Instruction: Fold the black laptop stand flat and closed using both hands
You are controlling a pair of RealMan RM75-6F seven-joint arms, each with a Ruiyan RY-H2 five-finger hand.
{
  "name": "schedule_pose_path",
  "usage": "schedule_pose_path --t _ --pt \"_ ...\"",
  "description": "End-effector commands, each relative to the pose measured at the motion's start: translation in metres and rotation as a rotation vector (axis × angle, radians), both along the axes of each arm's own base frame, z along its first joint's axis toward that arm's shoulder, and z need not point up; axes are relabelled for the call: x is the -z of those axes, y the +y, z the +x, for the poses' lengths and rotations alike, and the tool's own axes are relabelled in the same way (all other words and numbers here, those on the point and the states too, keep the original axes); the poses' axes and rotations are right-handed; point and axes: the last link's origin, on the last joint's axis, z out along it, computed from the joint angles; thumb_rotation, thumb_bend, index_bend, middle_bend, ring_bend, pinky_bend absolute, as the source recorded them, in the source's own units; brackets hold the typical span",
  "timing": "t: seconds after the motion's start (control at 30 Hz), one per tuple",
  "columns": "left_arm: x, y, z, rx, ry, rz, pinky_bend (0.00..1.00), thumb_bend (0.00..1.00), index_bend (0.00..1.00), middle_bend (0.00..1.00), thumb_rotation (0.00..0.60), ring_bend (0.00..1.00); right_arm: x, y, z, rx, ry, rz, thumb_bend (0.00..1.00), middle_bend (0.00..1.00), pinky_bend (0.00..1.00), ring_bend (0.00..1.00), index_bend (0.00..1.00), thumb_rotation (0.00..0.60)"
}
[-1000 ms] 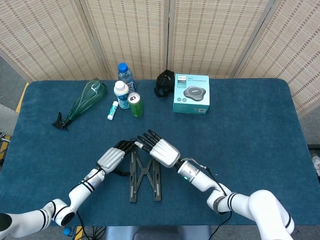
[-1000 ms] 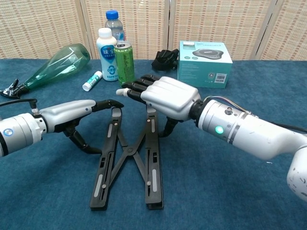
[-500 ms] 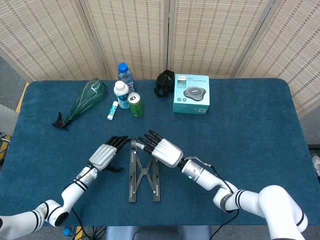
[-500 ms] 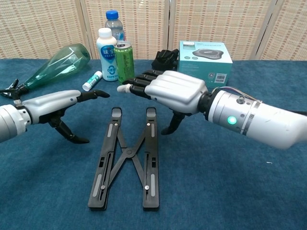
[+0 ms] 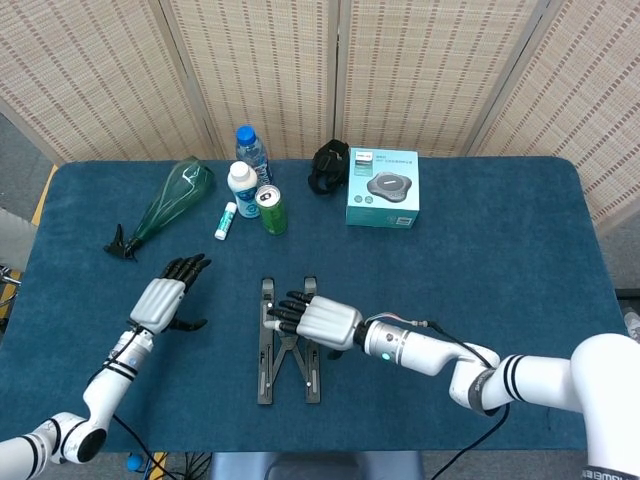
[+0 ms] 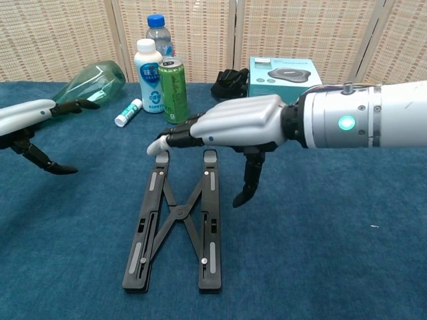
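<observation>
Your right hand (image 5: pixel 318 320) hovers empty with fingers spread over the black laptop stand (image 5: pixel 287 345), lying flat but splayed mid-table, unfolded; your left hand (image 5: pixel 165 302), also empty and spread, sits well apart.

Open cloth (image 5: pixel 480 270) right of laptop stand (image 5: pixel 288 345)

The desk (image 5: pixel 520 260) wears a matt, napped blue cloth, and on it the stand (image 6: pixel 175 233) looks like matt black metal or plastic with small shiny rivets. Above the stand, the right hand (image 6: pixel 237 127) has a smooth, glossy silver shell and dark fingers (image 6: pixel 250 180). Behind the stand are a glossy green can (image 6: pixel 173 90), clear green glass or plastic bottle (image 6: pixel 83 90) and smooth cardboard box (image 6: pixel 285 87).
</observation>
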Motion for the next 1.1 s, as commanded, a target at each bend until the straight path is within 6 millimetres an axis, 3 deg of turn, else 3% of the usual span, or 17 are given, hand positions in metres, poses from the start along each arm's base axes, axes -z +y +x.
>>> schedule_pose_path --t 0.03,0.47,1.1 --pt "-0.005 0.000 -0.003 -0.011 0.000 0.015 0.00 0.15 0.00 0.01 0.600 0.00 0.005 0.007 0.004 -0.061 0.067 0.047 0.00 0.00 0.00 0.00 0.00 0.600" --pt "-0.015 0.001 -0.012 -0.043 -0.018 0.058 0.00 0.15 0.00 0.01 0.600 0.00 0.035 0.004 0.008 -0.287 0.174 0.051 0.00 0.00 0.00 0.00 0.00 0.600" --pt "-0.023 0.003 -0.018 -0.065 -0.026 0.083 0.00 0.15 0.00 0.01 0.600 0.00 0.062 -0.014 0.022 -0.374 0.202 0.096 0.00 0.00 0.00 0.00 0.00 0.600"
